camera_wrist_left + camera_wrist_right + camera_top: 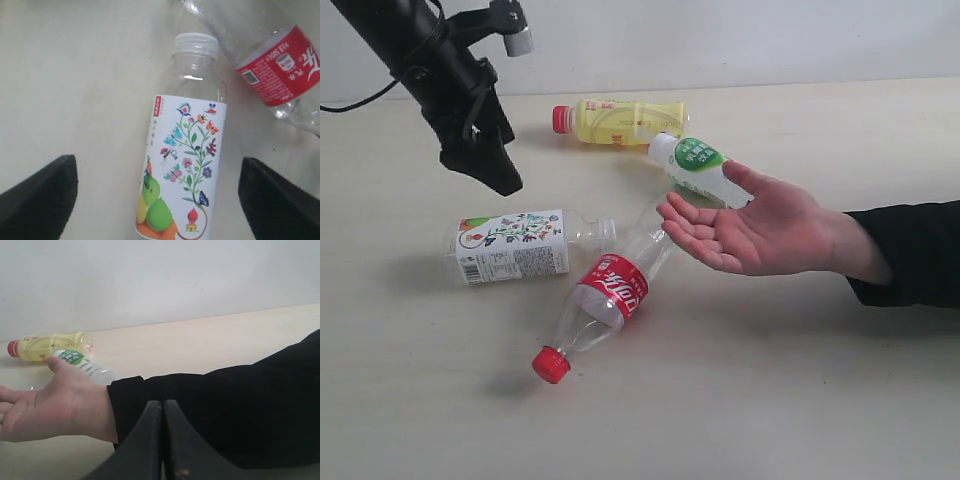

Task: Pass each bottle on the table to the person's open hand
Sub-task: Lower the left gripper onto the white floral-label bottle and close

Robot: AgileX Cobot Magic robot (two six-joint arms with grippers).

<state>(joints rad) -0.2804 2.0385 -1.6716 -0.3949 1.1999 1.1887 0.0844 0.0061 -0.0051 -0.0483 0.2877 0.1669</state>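
Bright, even light; soft shadows

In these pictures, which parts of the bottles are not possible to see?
- Exterior view: the base of the white plastic bottle with green label is hidden behind the person's open hand.
- Left wrist view: the edges cut off the base of the clear floral-label bottle and the cap of the clear red-label bottle.

1. White bottle [695, 163]: far end hidden behind the hand [760, 228], thumb side.
2. Floral-label bottle [187, 160]: base cut off by frame edge, left wrist view.
3. Hand: finger ends cut off, right wrist view.
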